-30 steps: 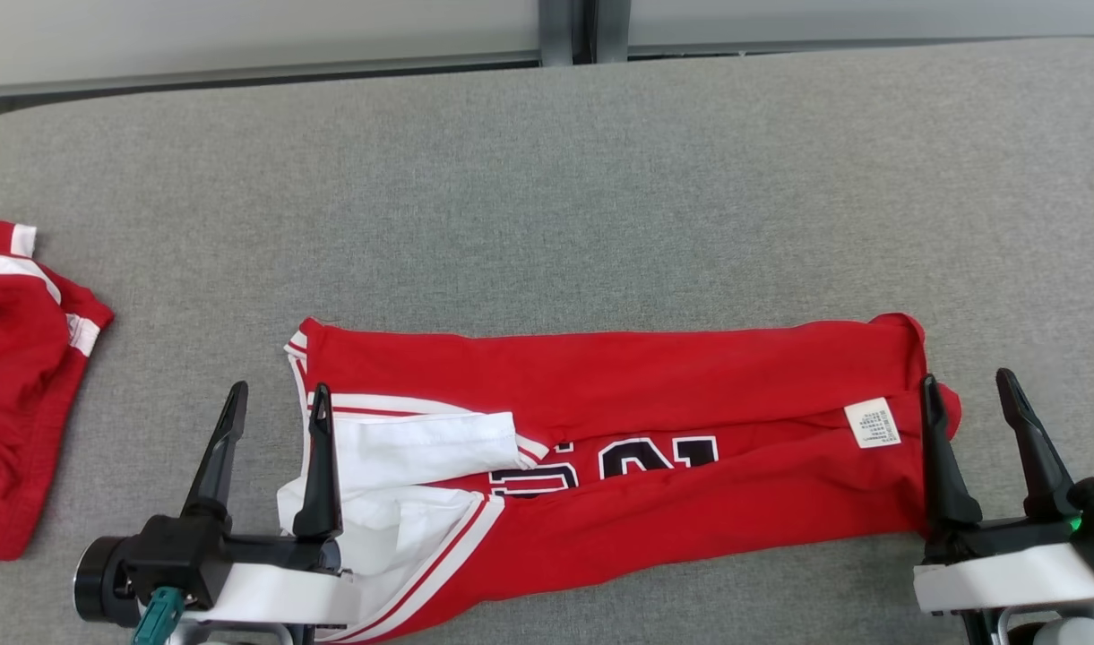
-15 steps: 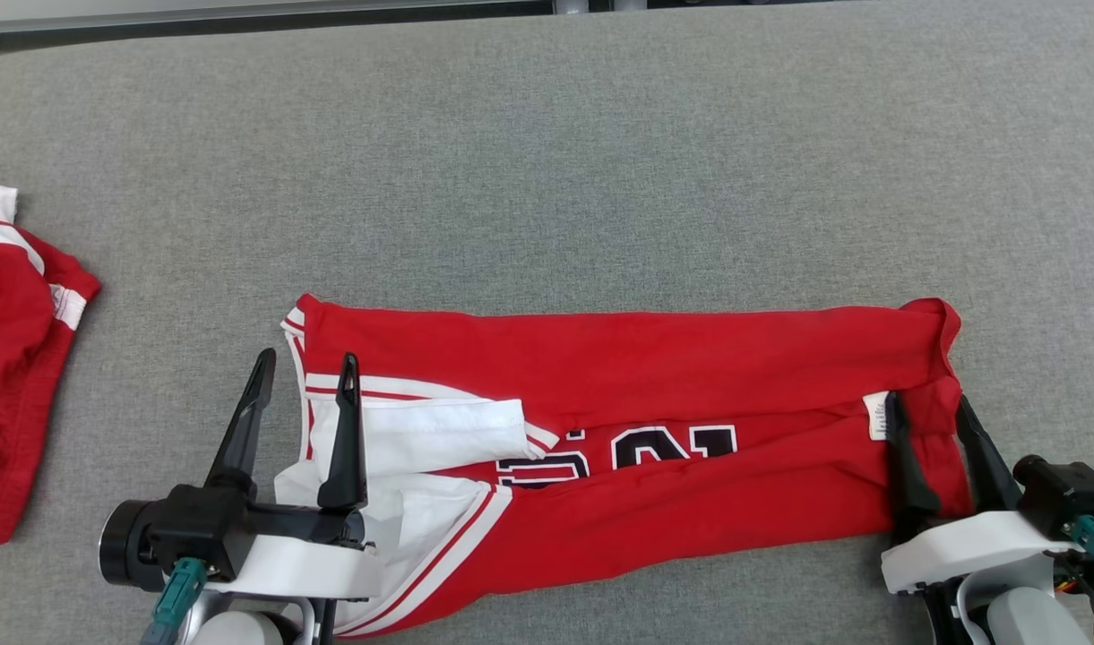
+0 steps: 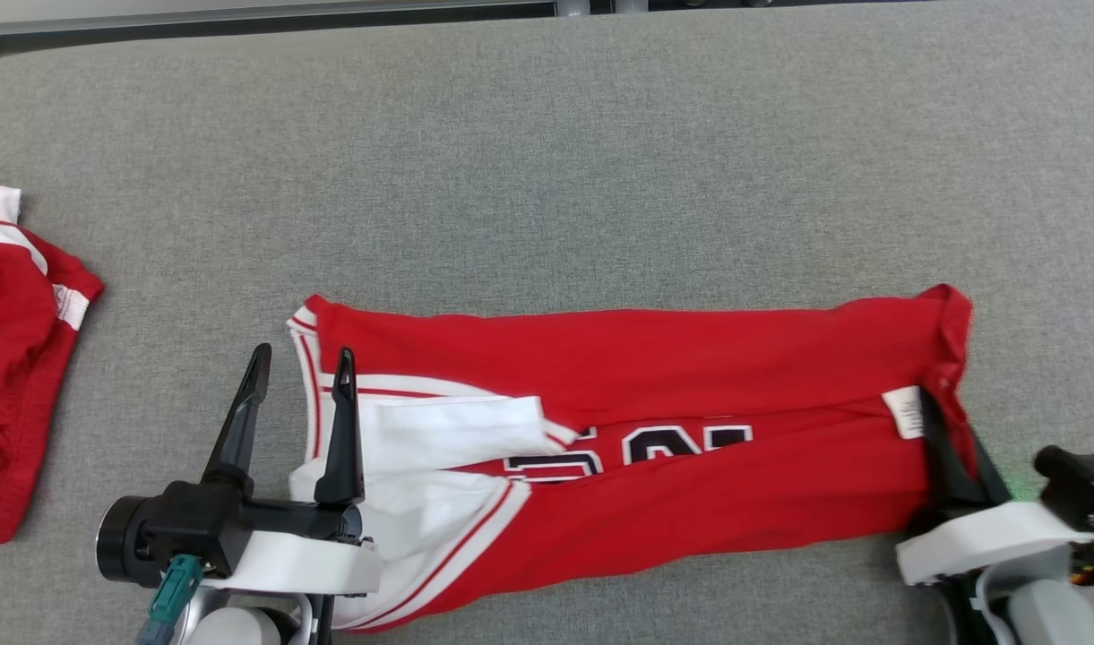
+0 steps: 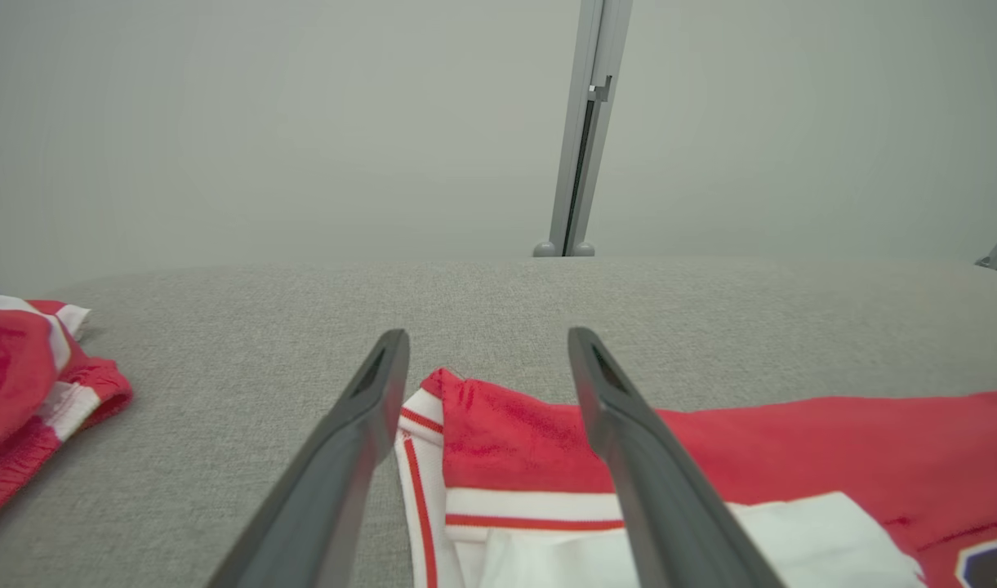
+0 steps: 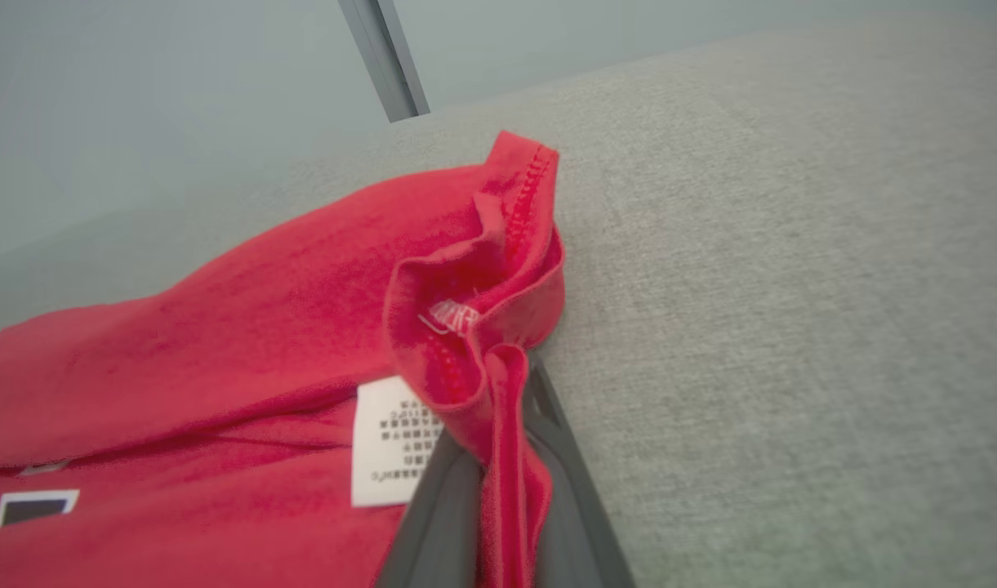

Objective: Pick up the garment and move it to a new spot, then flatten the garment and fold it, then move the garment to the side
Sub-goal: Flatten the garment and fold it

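The garment (image 3: 654, 421) is a red jersey with white trim and dark numerals, folded into a long band across the grey table (image 3: 547, 179). My right gripper (image 3: 954, 448) is shut on the garment's right end, beside the white care label (image 3: 905, 412); the right wrist view shows red cloth (image 5: 498, 425) pinched between the fingers. My left gripper (image 3: 300, 394) stands open over the garment's left end, one finger over the white trim (image 4: 498, 506) and the other over bare table. Nothing sits between its fingertips (image 4: 384, 359).
A second red garment with white trim (image 3: 13, 358) lies at the table's left edge, also seen in the left wrist view as a red heap (image 4: 24, 384). The table's far edge meets a pale wall with a metal post (image 4: 580, 122).
The right gripper moved onto the garment's right end and shut on it, bunching the hem. The head camera tilted down, then held. The left gripper stayed open, shifting slightly.
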Available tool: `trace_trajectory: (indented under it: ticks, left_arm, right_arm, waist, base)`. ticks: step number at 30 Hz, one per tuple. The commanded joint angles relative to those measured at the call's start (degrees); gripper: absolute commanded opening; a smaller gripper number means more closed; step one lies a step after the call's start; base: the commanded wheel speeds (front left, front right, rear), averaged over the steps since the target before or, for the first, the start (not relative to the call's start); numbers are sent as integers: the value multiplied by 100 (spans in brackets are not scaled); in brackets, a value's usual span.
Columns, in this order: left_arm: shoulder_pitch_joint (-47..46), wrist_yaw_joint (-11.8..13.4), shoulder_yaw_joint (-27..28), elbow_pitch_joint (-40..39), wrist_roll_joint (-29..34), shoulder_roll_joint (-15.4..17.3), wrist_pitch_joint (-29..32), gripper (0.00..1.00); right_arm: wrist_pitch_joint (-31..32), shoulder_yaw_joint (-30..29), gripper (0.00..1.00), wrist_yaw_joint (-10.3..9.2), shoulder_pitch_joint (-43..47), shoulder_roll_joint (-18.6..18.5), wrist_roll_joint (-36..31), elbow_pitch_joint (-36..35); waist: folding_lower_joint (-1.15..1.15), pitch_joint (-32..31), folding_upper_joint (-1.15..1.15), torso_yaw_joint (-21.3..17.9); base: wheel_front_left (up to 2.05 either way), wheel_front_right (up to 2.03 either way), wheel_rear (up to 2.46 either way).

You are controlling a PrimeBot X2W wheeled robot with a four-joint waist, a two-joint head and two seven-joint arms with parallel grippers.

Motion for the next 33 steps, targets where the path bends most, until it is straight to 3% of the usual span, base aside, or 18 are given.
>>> trace_trajectory:
  ticks: [1, 12, 18, 22, 27, 30, 33]
  left_arm:
    - [-67, -30, 28, -11, 40, -15, -24, 100]
    - [-59, -103, 91, -6, 102, -69, -25, 100]
    - [62, -132, 121, 56, 120, -91, -25, 100]
    - [130, -163, 139, 81, 134, -99, -25, 100]
    - [175, -194, 115, 114, 148, -109, -25, 100]
    - [142, -232, 68, 151, 155, -121, -25, 100]
    - [108, -246, 31, 172, 162, -133, -25, 100]
  right_arm:
    - [27, -167, 0, -26, 124, -196, 10, 53]
    - [15, -1033, 0, -19, 261, -903, -108, -262]
    - [21, -748, 0, -18, 311, -914, -281, -863]
    - [307, -363, 0, -18, 241, -673, -429, -1625]
    - [915, 457, 0, -17, 59, -48, -415, -2416]
    - [1126, 1187, 0, -15, -139, 328, -321, -2531]
    - [1159, 1565, 0, -15, -294, 455, -282, -2380]
  waist:
    - [0, -9, 0, -11]
    - [0, -94, 0, -68]
    - [0, -292, 0, -136]
    - [0, -418, 0, -201]
    - [0, -514, 0, -213]
    - [0, -550, 0, -164]
    - [0, -561, 0, -102]
  base:
    - [0, 0, 0]
    - [0, 0, 0]
    - [0, 0, 0]
    - [0, 0, 0]
    - [0, 0, 0]
    - [0, 0, 0]
    - [0, 0, 0]
